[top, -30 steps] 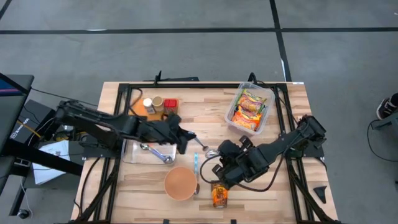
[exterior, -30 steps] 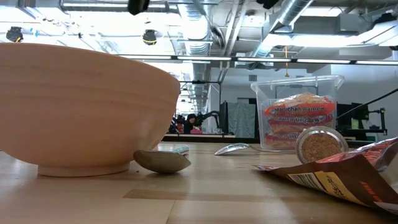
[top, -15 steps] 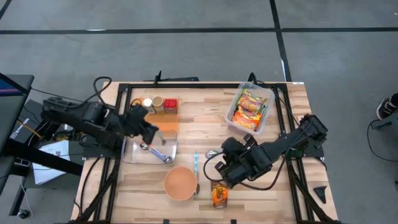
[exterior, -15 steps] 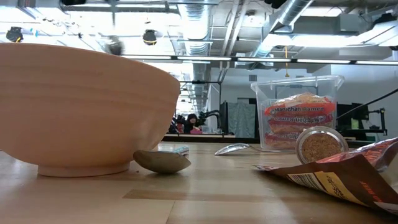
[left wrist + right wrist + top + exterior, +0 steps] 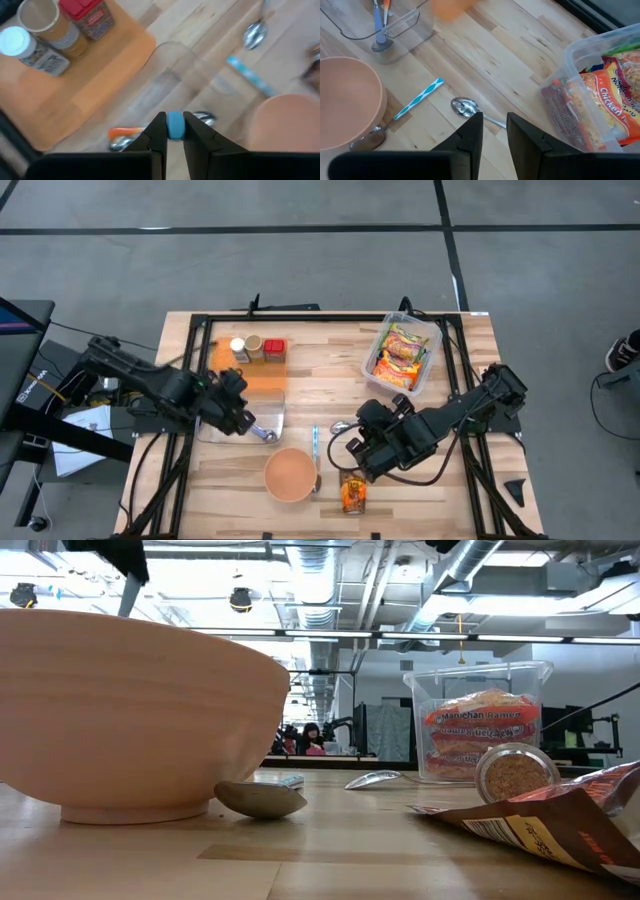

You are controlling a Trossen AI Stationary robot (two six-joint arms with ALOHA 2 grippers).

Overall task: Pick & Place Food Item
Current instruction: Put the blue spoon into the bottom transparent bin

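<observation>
A ramen packet (image 5: 352,494) lies flat on the table near the front edge, right of the wooden bowl (image 5: 290,474); the low view shows it at the right (image 5: 560,825). My right gripper (image 5: 362,460) hovers just behind the packet, open, with nothing between its fingers (image 5: 494,125). My left gripper (image 5: 243,418) stands over the clear tray (image 5: 215,430) at the left, shut on a thin blue utensil (image 5: 175,124). More ramen packets fill the clear bin (image 5: 432,340) at the back right. My left gripper pinches the blue utensil (image 5: 175,125) between its two fingers. The fingers slant downward from the table's left. A thin stretch of the utensil (image 5: 128,595) hangs below the gripper, clear of the table. Which part it holds, the fingers hide.
An orange cutting board (image 5: 265,375) with spice jars (image 5: 255,348) sits at the back left. A metal spoon (image 5: 464,106) and a blue-and-white striped utensil (image 5: 420,97) lie mid-table. The striped utensil's metal spoon (image 5: 260,798) head lies beside the bowl. More utensils lie in the clear tray.
My left gripper has swung from the table's middle toward the left edge, then a little toward the near edge. It now stands over the clear tray and has tipped further downward. My right gripper has kept still.
</observation>
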